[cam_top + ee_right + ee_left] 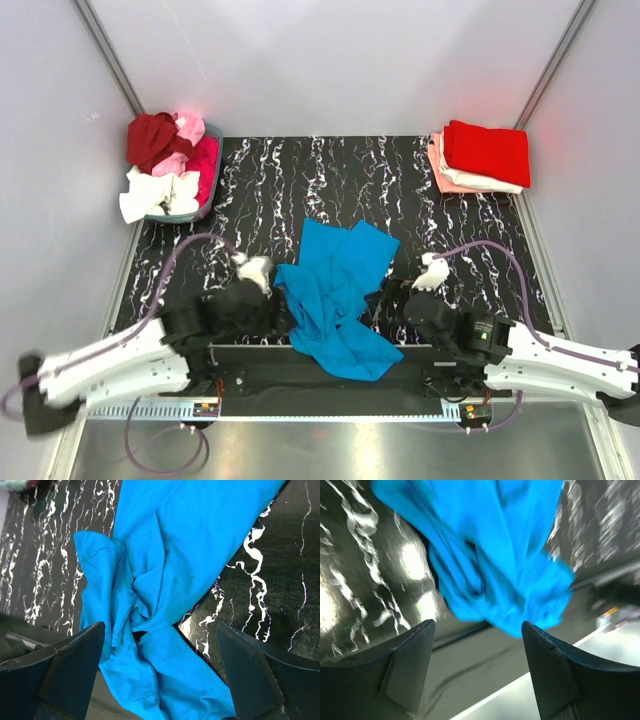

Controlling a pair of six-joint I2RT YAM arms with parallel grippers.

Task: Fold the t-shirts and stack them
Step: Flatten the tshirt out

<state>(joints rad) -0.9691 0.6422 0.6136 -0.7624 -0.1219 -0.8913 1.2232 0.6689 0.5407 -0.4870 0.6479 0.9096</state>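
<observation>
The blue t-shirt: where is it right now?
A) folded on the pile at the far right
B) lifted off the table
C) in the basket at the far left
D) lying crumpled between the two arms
D: the blue t-shirt lies rumpled on the table, between the left arm and the right arm.

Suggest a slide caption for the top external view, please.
Crumpled blue t-shirt between left gripper and right gripper, both open; folded stack far right, unfolded shirts in a basket far left.
</observation>
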